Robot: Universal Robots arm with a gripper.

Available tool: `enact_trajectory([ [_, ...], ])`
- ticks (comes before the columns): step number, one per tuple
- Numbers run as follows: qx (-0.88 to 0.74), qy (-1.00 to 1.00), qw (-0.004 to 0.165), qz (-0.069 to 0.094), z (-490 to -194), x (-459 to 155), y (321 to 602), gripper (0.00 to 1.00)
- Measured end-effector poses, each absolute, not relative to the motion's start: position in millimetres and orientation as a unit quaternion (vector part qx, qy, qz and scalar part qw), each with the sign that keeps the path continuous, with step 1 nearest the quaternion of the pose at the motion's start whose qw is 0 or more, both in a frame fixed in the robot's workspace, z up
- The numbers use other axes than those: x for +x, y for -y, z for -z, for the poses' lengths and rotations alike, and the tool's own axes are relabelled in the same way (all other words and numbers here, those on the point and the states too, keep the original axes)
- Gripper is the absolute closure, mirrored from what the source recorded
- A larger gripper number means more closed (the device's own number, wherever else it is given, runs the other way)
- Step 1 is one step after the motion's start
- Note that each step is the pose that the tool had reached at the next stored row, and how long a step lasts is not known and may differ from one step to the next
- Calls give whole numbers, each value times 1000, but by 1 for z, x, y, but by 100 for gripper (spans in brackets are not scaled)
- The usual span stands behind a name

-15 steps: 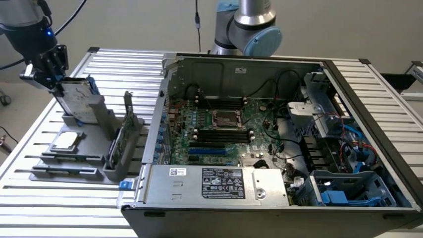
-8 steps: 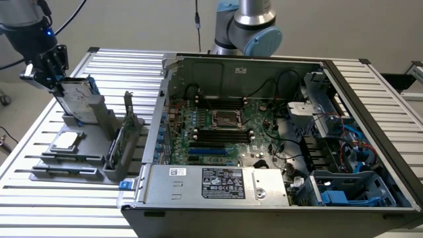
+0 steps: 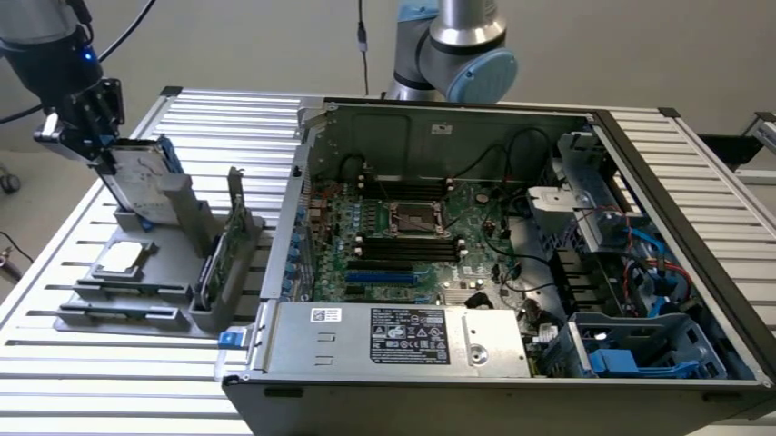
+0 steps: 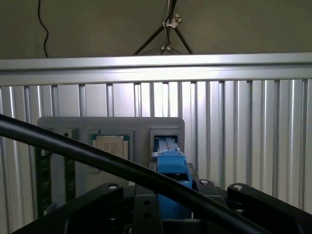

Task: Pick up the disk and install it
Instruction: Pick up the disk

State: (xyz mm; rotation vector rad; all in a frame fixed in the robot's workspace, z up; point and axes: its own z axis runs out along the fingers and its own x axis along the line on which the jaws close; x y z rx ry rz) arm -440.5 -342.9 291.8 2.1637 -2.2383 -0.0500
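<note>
A black cable (image 4: 97, 157) crosses closest to the wrist camera. Just behind it our gripper (image 4: 170, 191) is clamped on the blue-framed end of the disk (image 3: 136, 182), seemingly across its flat faces. In the exterior view the disk stands nearly upright at that view's far left, with its top end in the gripper and its lower end at the slot of the grey stand (image 3: 192, 227). We cannot tell whether it is clear of that slot. The stand sits on the slatted counter (image 3: 73, 363), with a square chip (image 3: 122, 259) lying flat on its base and a green card (image 3: 231, 232) standing on edge. The open case (image 3: 485, 400) is just beside it, toward that view's right. We judge the disk stiff and fairly heavy for its size, so held by one end it will want to swing or slide. Its metal faces look smooth and probably slippery, while the plastic carrier may flex a little. We also take it to be sensitive to shock, so knocks against the stand or case are a risk. The best hold, we think, is squarely across the flat faces near the end, not on the thin blue rails alone.
</note>
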Motion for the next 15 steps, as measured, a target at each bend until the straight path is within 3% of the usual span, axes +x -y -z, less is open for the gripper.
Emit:
enact_trajectory([
  [15, 695, 719, 14, 16, -329, -439, 343, 67],
])
